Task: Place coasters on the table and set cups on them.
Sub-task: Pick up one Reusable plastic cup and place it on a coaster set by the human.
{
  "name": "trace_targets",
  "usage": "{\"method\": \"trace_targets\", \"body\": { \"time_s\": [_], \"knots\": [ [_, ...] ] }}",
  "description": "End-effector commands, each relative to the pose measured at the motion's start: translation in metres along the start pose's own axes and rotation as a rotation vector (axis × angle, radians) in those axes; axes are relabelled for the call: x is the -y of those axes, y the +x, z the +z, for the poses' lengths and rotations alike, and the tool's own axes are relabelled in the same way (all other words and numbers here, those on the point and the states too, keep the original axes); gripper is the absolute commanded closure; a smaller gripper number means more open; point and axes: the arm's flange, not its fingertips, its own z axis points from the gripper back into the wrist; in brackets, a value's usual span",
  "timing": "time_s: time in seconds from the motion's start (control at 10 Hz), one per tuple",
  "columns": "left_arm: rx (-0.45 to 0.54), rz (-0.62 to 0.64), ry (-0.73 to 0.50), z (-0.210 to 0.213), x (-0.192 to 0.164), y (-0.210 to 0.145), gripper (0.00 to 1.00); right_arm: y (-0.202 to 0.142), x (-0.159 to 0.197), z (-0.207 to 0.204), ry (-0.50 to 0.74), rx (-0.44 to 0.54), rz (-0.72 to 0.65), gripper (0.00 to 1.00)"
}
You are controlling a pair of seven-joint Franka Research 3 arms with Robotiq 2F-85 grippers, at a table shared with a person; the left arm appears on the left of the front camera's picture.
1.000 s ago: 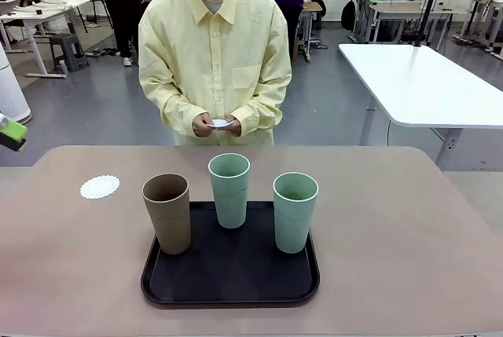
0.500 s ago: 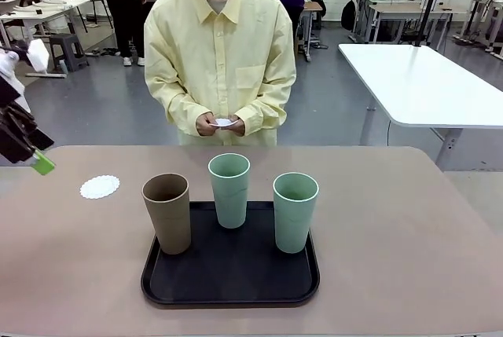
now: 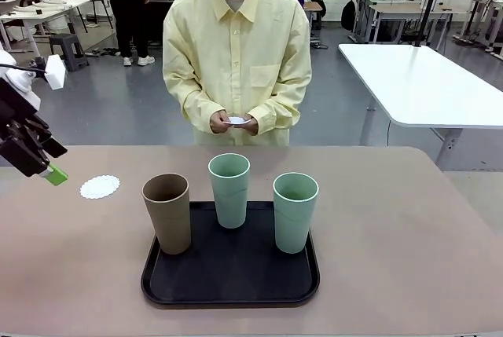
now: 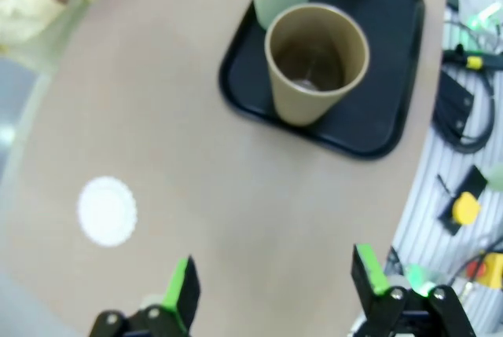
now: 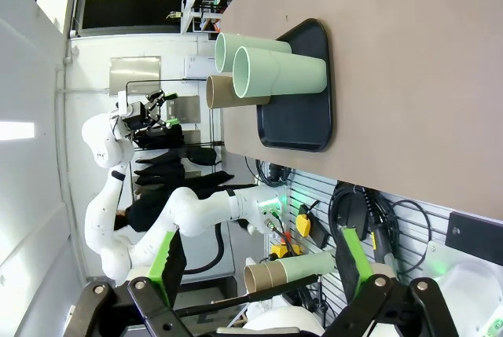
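black tray (image 3: pixel 228 278) of cups (image 3: pixel 229 188), lone coaster (image 3: pixel 100 187) nearby; left tool (image 4: pixel 274 258), right tool (image 5: pixel 261 239) empty, agape

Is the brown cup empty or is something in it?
Empty: the left wrist view looks down into the brown cup and shows only its bare bottom.

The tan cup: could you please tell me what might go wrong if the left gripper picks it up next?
The tan cup stands close beside a green cup, so a finger of the open left gripper might knock that one. The coaster is thin; a cup set down off-centre could shift it.
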Motion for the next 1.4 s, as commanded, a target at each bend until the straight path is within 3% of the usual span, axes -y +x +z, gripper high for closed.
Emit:
{"method": "trace_targets", "body": {
  "time_s": [0.0,0.2,0.5,0.7,0.9,1.1,1.3],
  "knots": [
    [-0.007,0.014,0.008,0.004,0.001,0.001,0.0,0.002,0.001,0.001,0.014,0.004,0.017,0.0],
    [0.007,0.003,0.0,0.002,-0.001,-0.001,0.0,0.002,0.001,0.001,0.014,0.004,0.017,0.0],
    [0.185,-0.417,-0.146,-0.028,-0.073,-0.03,0.0,0.002,0.001,0.001,0.014,0.004,0.017,0.0],
    [0.358,-0.572,-0.278,-0.047,-0.088,-0.037,0.0,0.002,0.001,0.001,0.014,0.004,0.017,0.0],
    [0.54,-0.62,-0.353,-0.067,-0.094,-0.036,0.0,0.002,0.001,0.001,0.014,0.004,0.017,0.0],
    [0.574,-0.555,-0.373,-0.081,-0.089,-0.033,0.0,0.002,0.001,0.001,0.014,0.004,0.017,0.0],
    [0.571,-0.457,-0.314,-0.083,-0.073,-0.025,0.0,0.002,0.001,0.001,0.014,0.004,0.017,0.0]
  ]
}}
